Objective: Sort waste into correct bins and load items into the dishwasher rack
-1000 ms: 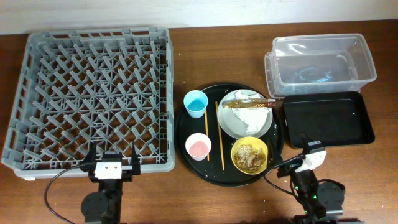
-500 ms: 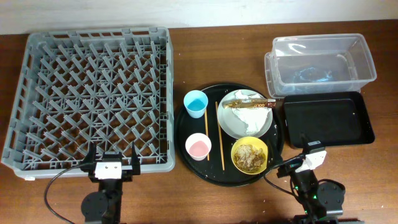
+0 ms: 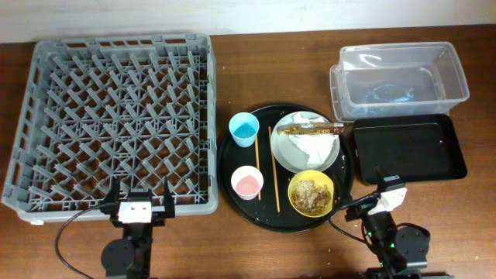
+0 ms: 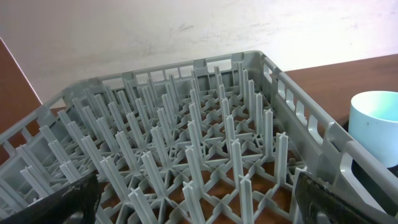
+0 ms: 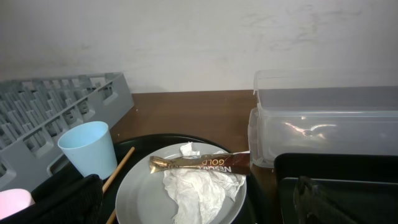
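Waste: the crumpled napkin (image 3: 316, 147) and the snack wrapper (image 3: 314, 129) lie on the grey plate (image 3: 287, 155); the food scraps (image 3: 311, 194) sit in the yellow bowl (image 3: 294, 184) — none is in a bin.
Dishes: the blue cup (image 3: 243, 129), pink cup (image 3: 247, 182) and chopsticks (image 3: 275, 174) stand with plate and bowl on the round black tray (image 3: 228, 159).
Bins: the clear tub (image 3: 342, 56) and the shallow black tray (image 3: 407, 147) sit right of the round tray, neither holding any of the waste.
Rack: the dishwasher rack (image 3: 112, 116) lies to the left, with no dishes in it.
Left gripper (image 3: 141, 194): fingers spread wide, gripping nothing, at the rack's near edge.
Right gripper (image 3: 385, 190): fingers wide apart, empty, just off the near corner of the black tray.
Change: nothing — every object and both arms sit exactly as they did a second earlier.
Meaning: the task looks unstarted; the wrapper or napkin seems the likeliest first pick for the right arm.
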You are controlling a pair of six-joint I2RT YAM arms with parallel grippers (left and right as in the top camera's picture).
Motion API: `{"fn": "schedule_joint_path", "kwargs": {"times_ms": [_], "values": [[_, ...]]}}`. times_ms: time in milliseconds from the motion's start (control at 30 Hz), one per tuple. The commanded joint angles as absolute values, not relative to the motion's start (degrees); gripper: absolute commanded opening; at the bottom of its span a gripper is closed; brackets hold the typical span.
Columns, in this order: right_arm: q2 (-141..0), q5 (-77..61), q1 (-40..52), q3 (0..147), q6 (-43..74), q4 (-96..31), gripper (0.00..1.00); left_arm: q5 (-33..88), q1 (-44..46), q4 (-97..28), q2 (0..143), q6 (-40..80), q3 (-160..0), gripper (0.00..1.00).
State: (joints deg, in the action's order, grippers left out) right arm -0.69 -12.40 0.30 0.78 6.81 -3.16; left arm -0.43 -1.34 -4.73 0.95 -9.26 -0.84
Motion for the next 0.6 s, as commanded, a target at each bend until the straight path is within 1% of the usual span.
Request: {"fn": "schedule_joint_path", "kwargs": {"times_ms": [0,433,567], "values": [[-0.36,-13.17,-0.01,0.32,6.44,-3.18,0.98,-0.82,-1.06,-4.8,0.36,-10.0,-0.51,0.99],[-0.36,-13.41,-0.03,0.34,6.42,-1.37,0.98,0.03,-1.06,-4.82,0.4,-10.0,-0.54,0.99],[-0.36,-14.61,-0.03,1.48,6.39,-0.38,0.99,-2.59,-1.06,-4.58,0.45,-10.0,-0.51,1.0]]}}
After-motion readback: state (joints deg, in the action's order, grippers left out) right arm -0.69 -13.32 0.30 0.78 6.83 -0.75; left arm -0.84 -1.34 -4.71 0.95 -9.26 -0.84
